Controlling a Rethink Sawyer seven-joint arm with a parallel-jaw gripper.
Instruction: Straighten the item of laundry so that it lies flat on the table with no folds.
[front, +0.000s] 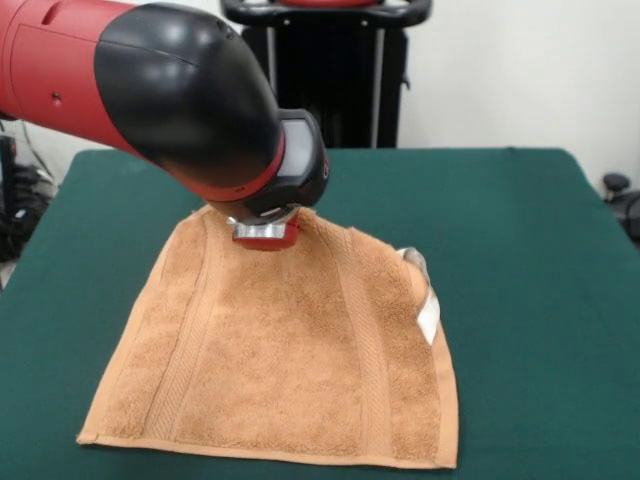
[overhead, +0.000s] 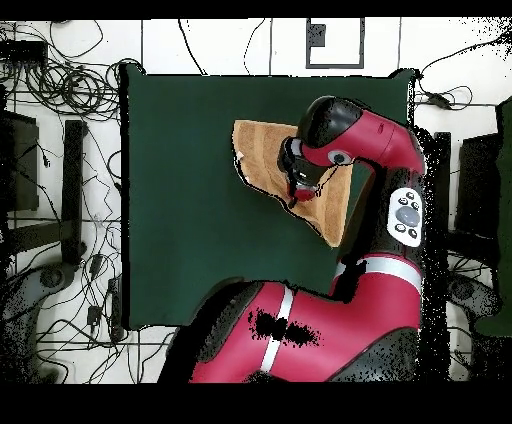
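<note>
We see the towel (front: 290, 370) spread across the lower centre of the front view on the table (front: 540, 260), a plain dark green felt-like surface. The cloth is orange-tan terry, looped and nubby, roughly square, with two woven band stripes running top to bottom near its left and right sides. Its bottom edge lies flat and straight. A small white tag (front: 429, 318) sticks out at the right edge, where the corner above it curls up slightly. The top edge rises to a peak under the gripper (front: 266, 234), a silver and red piece beneath the glossy black and red arm (front: 150, 80). The jaws are closed on the cloth. In the overhead view the towel (overhead: 262, 155) sits upper centre, partly hidden beneath the arm.
</note>
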